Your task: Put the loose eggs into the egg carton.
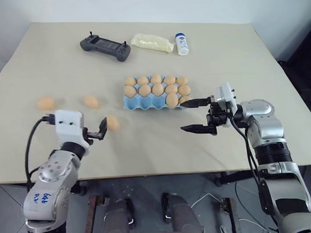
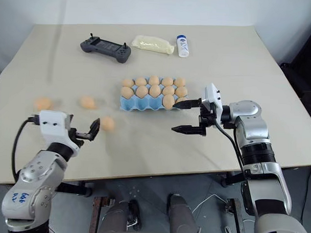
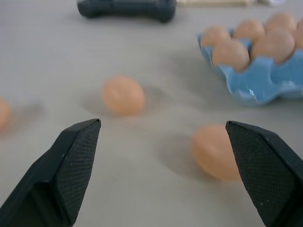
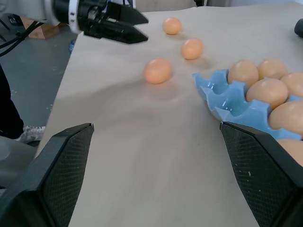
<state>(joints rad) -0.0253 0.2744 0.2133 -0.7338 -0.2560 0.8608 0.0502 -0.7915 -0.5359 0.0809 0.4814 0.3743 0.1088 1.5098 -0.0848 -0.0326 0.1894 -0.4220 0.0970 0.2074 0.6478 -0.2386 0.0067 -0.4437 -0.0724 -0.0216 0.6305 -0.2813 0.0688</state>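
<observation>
The light blue egg carton (image 1: 145, 103) lies mid-table and holds several tan eggs; the cups at its near left stand bare. Three loose eggs rest on the table to its left: one (image 1: 113, 123) nearest, one (image 1: 91, 101) farther left, one (image 1: 45, 103) farthest left. My left gripper (image 1: 98, 131) is open and points forward, just left of the nearest egg (image 3: 215, 151) without touching it. At the carton's near right corner my right gripper (image 1: 194, 116) hovers open, pointing left, with nothing between its fingers.
A black game controller (image 1: 105, 47), a pale yellow bag (image 1: 152, 42) and a small white bottle (image 1: 182, 44) lie along the far side of the table. The table's front edge (image 1: 158, 173) runs well nearer to me than both grippers.
</observation>
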